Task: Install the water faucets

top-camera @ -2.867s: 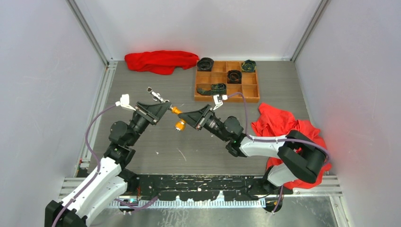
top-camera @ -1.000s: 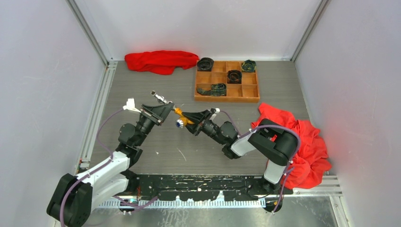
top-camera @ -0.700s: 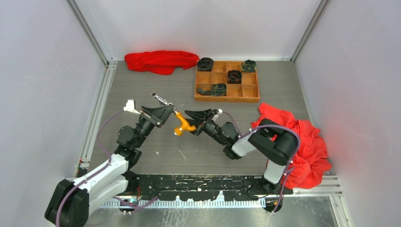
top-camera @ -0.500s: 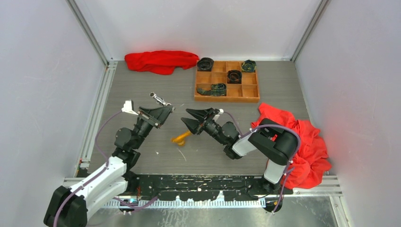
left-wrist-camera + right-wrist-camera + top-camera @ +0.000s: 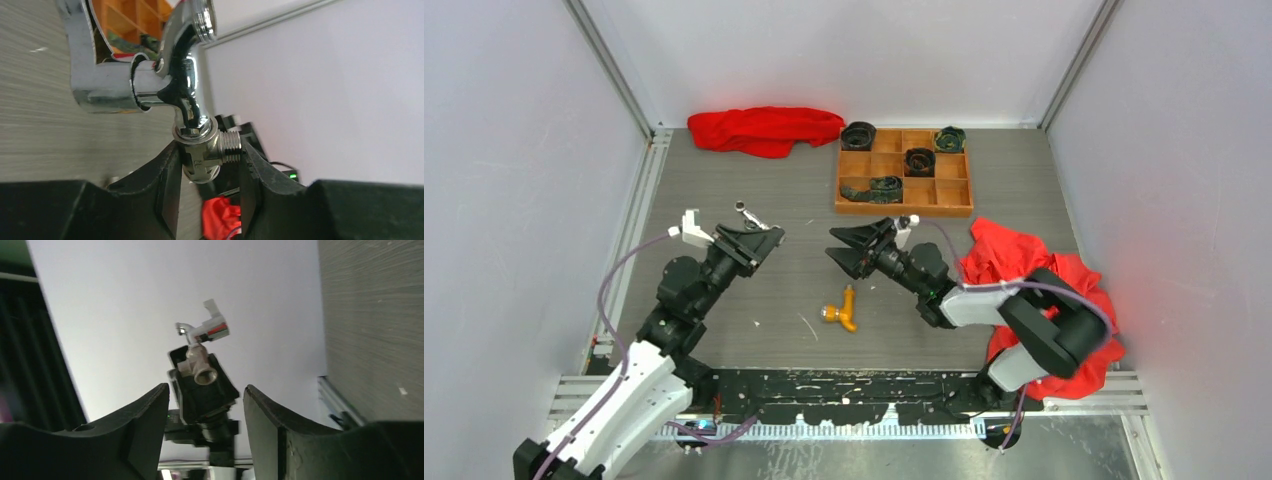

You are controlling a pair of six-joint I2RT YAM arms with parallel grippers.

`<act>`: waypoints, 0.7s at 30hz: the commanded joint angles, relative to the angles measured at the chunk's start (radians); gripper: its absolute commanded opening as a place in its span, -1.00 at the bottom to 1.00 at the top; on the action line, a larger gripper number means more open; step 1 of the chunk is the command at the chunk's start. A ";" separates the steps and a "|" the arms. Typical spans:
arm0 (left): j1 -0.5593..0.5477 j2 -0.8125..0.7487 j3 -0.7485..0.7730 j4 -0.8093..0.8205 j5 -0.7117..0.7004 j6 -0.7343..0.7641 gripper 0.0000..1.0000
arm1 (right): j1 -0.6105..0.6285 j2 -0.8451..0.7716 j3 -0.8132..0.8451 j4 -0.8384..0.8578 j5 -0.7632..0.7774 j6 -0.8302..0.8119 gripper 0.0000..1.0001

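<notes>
Left gripper (image 5: 207,165): we found its two dark fingers closed on the threaded fitting at the base of the silver faucet (image 5: 185,105), one finger on each side

Silver faucet: it was held off the table (image 5: 724,170), with the chrome body and handle projecting beyond the fingertips; in the right wrist view its open threaded end faced the camera

Right gripper (image 5: 832,245): we saw its fingers spread apart and holding nothing; it pointed toward the left gripper, with a gap between the two

Orange faucet (image 5: 842,314): it lay loose on the table, nearer the arm bases than either gripper, roughly between them and touching neither

Wooden tray (image 5: 904,210): it sat at the far side of the table, beyond the right gripper, divided into compartments

Dark rolled items (image 5: 919,160): we counted four in separate compartments of the tray

Red cloth (image 5: 764,130): it lay at the far edge, left of the tray

Second red cloth (image 5: 1009,255): it was bunched on the right side, beside the right arm
</notes>
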 commanded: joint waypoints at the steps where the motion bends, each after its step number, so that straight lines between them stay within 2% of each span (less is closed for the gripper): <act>1: -0.003 -0.024 0.213 -0.430 -0.045 0.262 -1.00 | -0.005 -0.224 0.137 -0.623 -0.069 -0.520 0.25; 2: -0.003 -0.008 0.242 -0.500 -0.051 0.305 -1.00 | -0.004 -0.264 0.182 -0.784 -0.029 -0.632 0.28; 5: -0.007 0.046 0.289 -0.672 -0.091 0.400 -1.00 | 0.001 -0.345 0.274 -1.111 0.118 -0.912 0.36; 9: -0.020 0.123 0.304 -0.738 -0.124 0.456 -1.00 | 0.013 -0.388 0.357 -1.378 0.288 -1.179 0.39; 12: -0.043 0.199 0.326 -0.755 -0.157 0.487 -1.00 | 0.014 -0.389 0.381 -1.518 0.361 -1.270 0.39; 16: -0.073 0.331 0.377 -0.780 -0.188 0.481 -1.00 | 0.024 -0.415 0.338 -1.542 0.427 -1.269 0.39; 21: -0.087 0.551 0.488 -0.821 -0.135 0.448 -1.00 | 0.033 -0.428 0.299 -1.526 0.440 -1.241 0.40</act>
